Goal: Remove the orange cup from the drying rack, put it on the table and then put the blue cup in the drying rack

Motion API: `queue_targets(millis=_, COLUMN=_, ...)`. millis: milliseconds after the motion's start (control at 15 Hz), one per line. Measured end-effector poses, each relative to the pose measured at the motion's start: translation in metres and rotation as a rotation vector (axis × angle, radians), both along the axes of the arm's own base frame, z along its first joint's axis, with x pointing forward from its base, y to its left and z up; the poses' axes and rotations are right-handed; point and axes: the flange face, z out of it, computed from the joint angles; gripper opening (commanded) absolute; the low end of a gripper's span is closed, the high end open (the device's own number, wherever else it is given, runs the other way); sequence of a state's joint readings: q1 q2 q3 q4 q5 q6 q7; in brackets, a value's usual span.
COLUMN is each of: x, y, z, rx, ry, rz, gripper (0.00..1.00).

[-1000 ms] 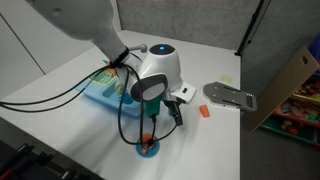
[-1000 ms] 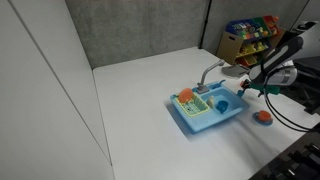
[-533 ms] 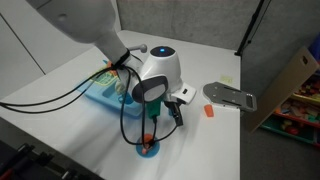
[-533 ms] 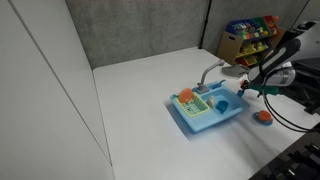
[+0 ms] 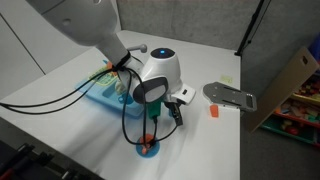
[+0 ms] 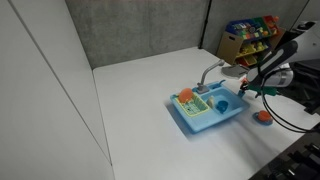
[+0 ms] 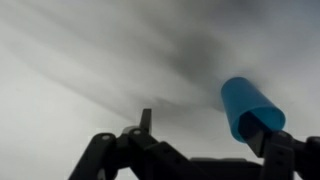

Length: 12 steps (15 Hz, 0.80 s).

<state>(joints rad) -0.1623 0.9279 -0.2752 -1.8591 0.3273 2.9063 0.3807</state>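
While the small orange plastic cup (image 5: 148,147) lay on its side on the white surface (image 5: 220,140) in an exterior view, the gripper (image 5: 176,112) hung near enough that a swing could hit it. In an exterior view, the blue plastic sink (image 6: 200,120) lay just beside. In the wrist view, the gripper (image 7: 185,142) gaped wide, the blue cylindrical cup (image 7: 250,108) against one finger; closing off-centre, we judged, could knock it away.

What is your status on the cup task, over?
Gripper looks open. Orange cup on table, off rack. Blue cup close in wrist view, seemingly ungripped. No obstruction seen.
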Motion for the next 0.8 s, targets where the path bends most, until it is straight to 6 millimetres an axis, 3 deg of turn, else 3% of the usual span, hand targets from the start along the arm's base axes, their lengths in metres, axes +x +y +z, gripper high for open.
queue_targets(millis=467, x=0.0038, y=0.0067, z=-0.0038, rx=0.0, ry=0.003, rz=0.013, gripper=0.04)
queue_targets(millis=600, x=0.0048, y=0.0087, z=-0.0038, rx=0.0, ry=0.003, rz=0.016, gripper=0.0)
queue_targets(millis=800, x=0.0074, y=0.0099, z=0.0003, rx=-0.004, ry=-0.004, rz=0.019, gripper=0.03)
